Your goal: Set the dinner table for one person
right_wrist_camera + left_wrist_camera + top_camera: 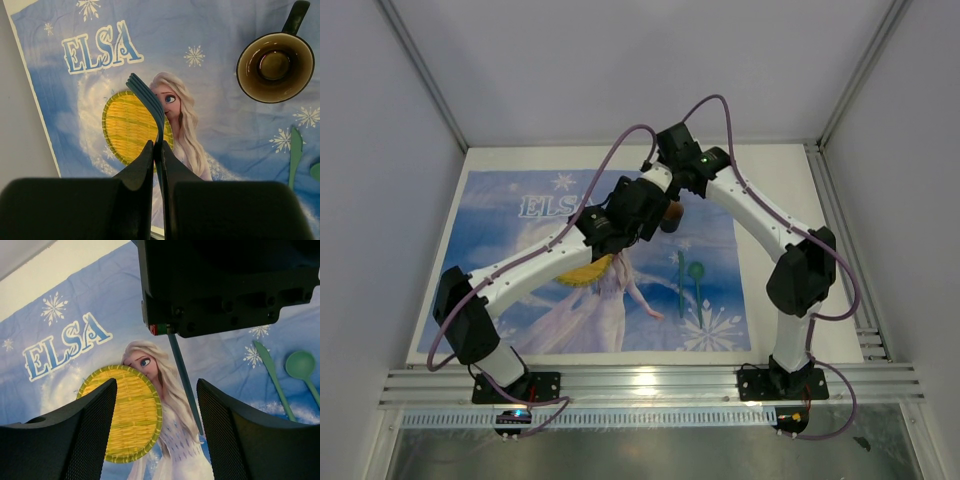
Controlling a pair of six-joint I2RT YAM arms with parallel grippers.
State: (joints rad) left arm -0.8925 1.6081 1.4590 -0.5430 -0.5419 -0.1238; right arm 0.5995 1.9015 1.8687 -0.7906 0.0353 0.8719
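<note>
Across the middle of the white worktop [520, 158], which is framed by silver rails, lies a blue cloth [500, 230] printed with "ELSA" and a blonde figure. On the cloth we see a round yellow woven mat [131, 412], left of centre and partly over the figure's hair. A green knife [272, 375] and a green spoon [301, 365] lie side by side further to the right, close together but apart. From the right wrist we also see a dark brown mug [275, 67] standing upright on the cloth, beyond the knife, with its handle pointing away.

Both arms arch in from the near rail and meet over the cloth's centre. The right fingers [140, 170] are pressed together on the handle of a blue fork [147, 102], whose tines point forward and overlap the mat's edge in that view. From the left wrist the same fork shows as a thin slanting stem [184, 382] below the right arm's black wrist block [225, 285]. We cannot tell whether its end touches the cloth.

The left fingers [90, 435] are spread wide and hold nothing, with the mat and the fork's stem visible between them.
</note>
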